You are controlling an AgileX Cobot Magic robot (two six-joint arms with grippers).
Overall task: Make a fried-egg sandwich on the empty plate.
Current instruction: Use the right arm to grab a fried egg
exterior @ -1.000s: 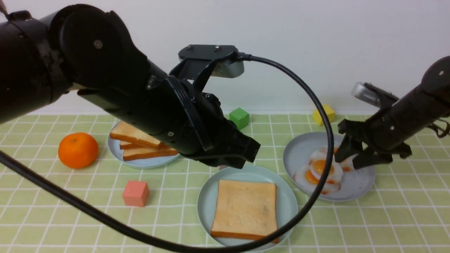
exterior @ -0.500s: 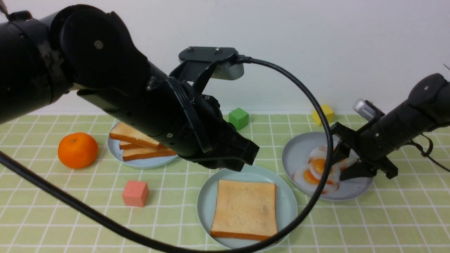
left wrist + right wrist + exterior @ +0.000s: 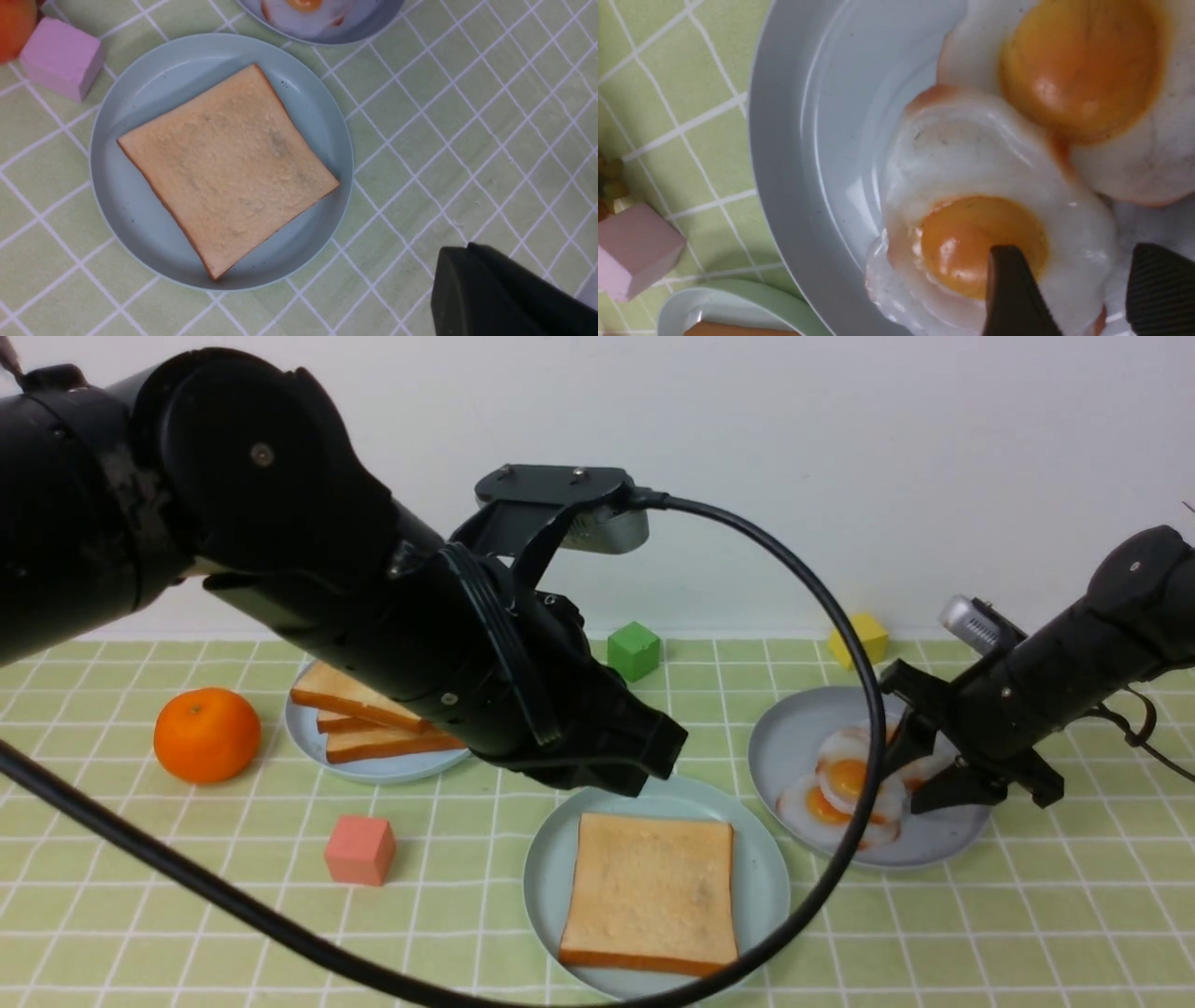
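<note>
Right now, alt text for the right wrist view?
Open right gripper straddles the edge of a fried egg on a grey plate, one finger over the yolk. A second egg overlaps it; a pink block lies nearby.

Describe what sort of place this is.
Likely a staged tabletop mock kitchen: green checked tablecloth, bare white wall, square toy toast slice on a round mint-teal plastic plate, small pink cube.

No text, label, brand name, number or sign can be read in any of the three views; the small markings on the right arm's silver camera housing are unreadable.
</note>
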